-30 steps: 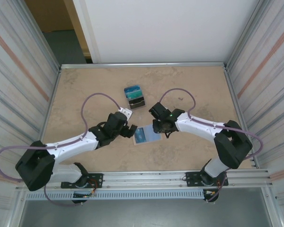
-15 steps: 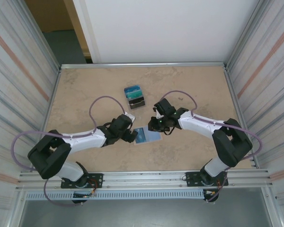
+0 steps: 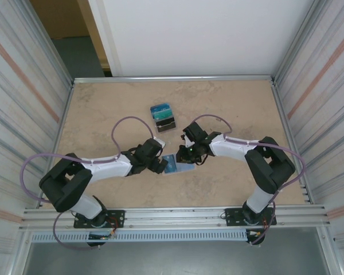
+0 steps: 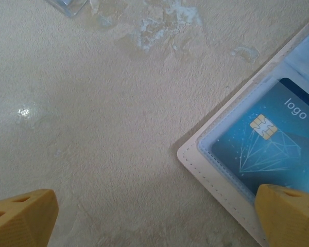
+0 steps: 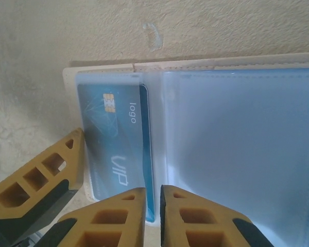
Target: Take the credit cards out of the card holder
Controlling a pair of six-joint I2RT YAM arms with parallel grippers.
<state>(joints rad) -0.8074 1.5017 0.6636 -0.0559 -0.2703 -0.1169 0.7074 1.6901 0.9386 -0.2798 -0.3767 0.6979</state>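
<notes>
Holder (image 3: 178,165) open flat on desk (image 3: 103,109), between both claws | card (image 5: 116,149) pocketed at end nearer left arm, long axis running into right claw (image 5: 153,194) | right claw clenched almost shut at card's inner edge, hold unclear | left claw (image 4: 154,216) released, straddling holder's corner

Right jaws almost closed; left jaws spread wide.
</notes>
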